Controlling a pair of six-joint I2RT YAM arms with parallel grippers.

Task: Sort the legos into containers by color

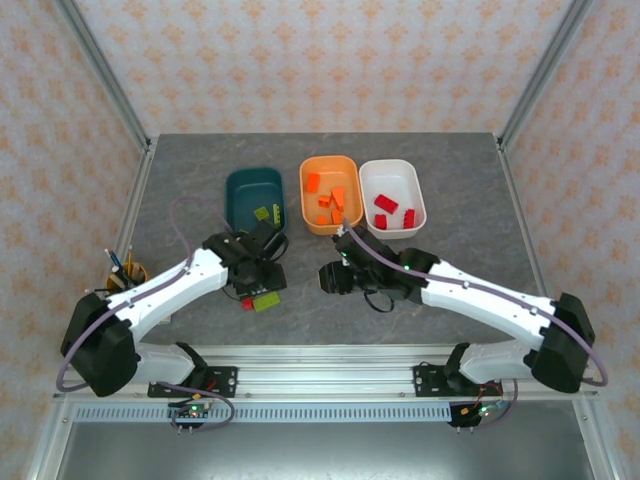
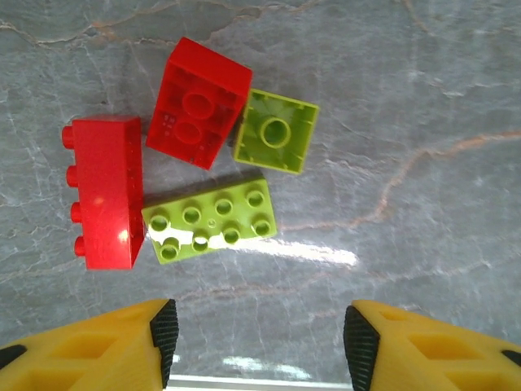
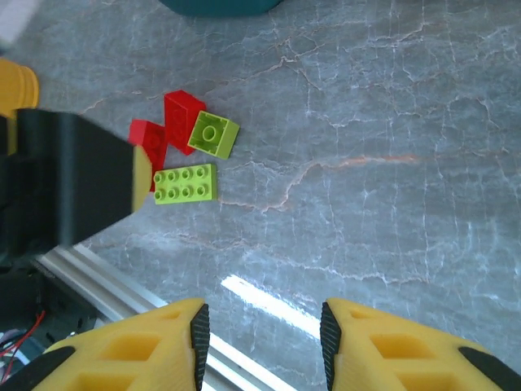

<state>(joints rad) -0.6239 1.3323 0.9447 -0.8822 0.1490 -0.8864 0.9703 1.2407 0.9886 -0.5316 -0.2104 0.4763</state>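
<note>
While both grippers hang low over the near half of the table (image 1: 470, 190), four legos lie loose in a tight cluster just ahead of the left gripper (image 2: 260, 342). Its yellow fingers (image 2: 159, 334) stand apart with only bare stone between them: released, holding nothing. Nearest to them is a green brick (image 2: 210, 221), eight studs up. Against its left end lies a long red brick (image 2: 103, 191) on its side, studs pointing left. Beyond these a second red brick (image 2: 198, 102) lies hollow side up and skewed, and just beside its right edge sits a small green square (image 2: 276, 130), also hollow side up. The right gripper (image 3: 262, 332) hovers to the right of that cluster, well apart from it, jaws parted over bare table and gripping nothing. The same four pieces show at the upper left of its wrist view. Along the far side three tubs stand in a row. On the left, the teal tub (image 1: 245, 190) holds green pieces (image 1: 266, 212). In the middle, the orange tub (image 1: 335, 170) holds several orange pieces (image 1: 338, 197). Just beside it on the right, the white tub (image 1: 390, 180) holds three red ones (image 1: 383, 201). A cup of pens (image 1: 125, 270) stands near the left edge, beside the left arm.
</note>
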